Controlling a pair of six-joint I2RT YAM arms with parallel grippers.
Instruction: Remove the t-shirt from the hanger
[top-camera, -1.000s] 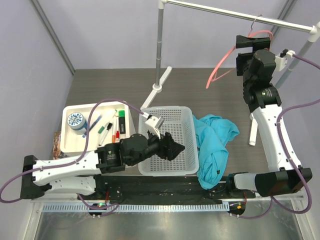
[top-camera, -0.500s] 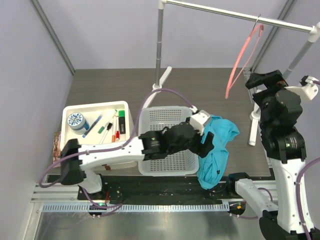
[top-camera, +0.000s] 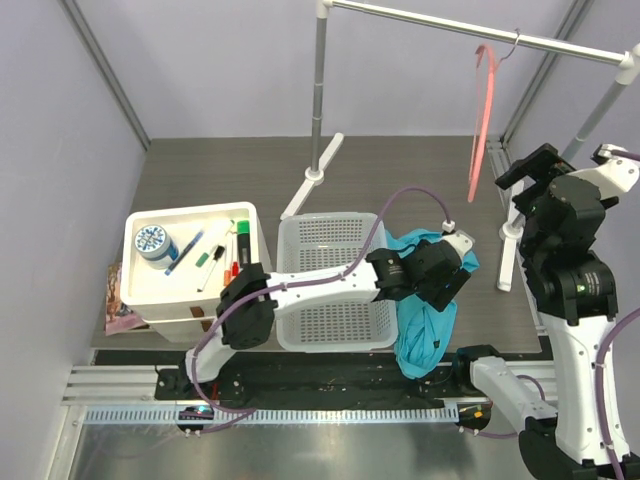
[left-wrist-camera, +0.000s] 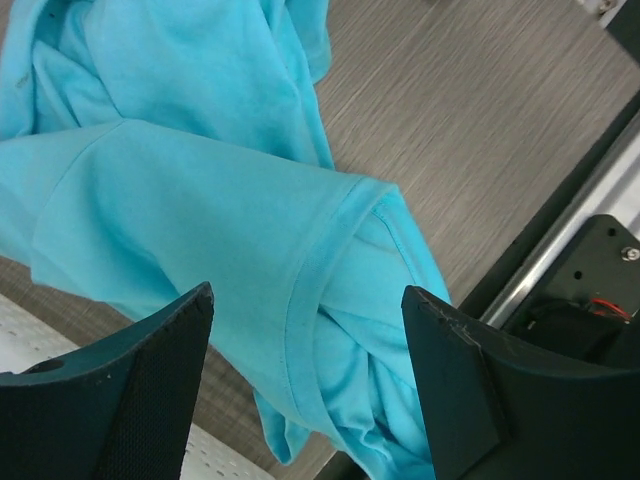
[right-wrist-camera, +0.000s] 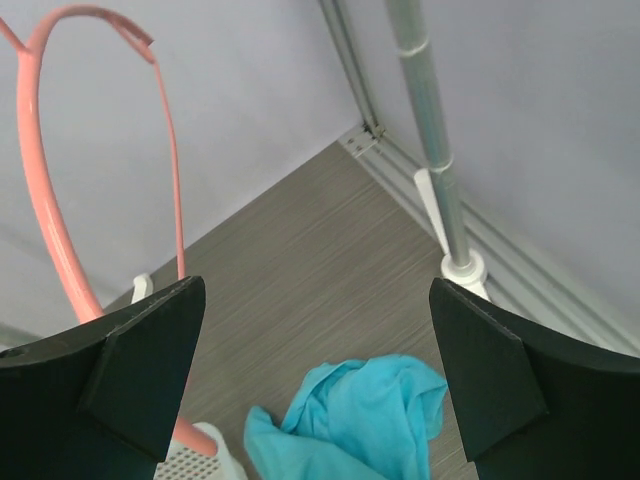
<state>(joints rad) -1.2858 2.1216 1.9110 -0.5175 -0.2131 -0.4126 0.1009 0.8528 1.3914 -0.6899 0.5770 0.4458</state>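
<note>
T-shirt (top-camera: 420, 338) lies just right of basket (top-camera: 320, 240); hanger (top-camera: 483, 130) hangs behind it, seemingly on rail (top-camera: 440, 22).

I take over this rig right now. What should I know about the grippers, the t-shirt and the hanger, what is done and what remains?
Grippers: the left gripper is open, poised over the t-shirt, holding nothing. The right gripper is open and empty, up beside the hanger, not touching it.
Things: the t-shirt lies crumpled on the table, against the right side of the white basket. The hanger is bare and hangs from the rail.
Done: the t-shirt is off the hanger.
Left: probably only to back the arms away.
</note>
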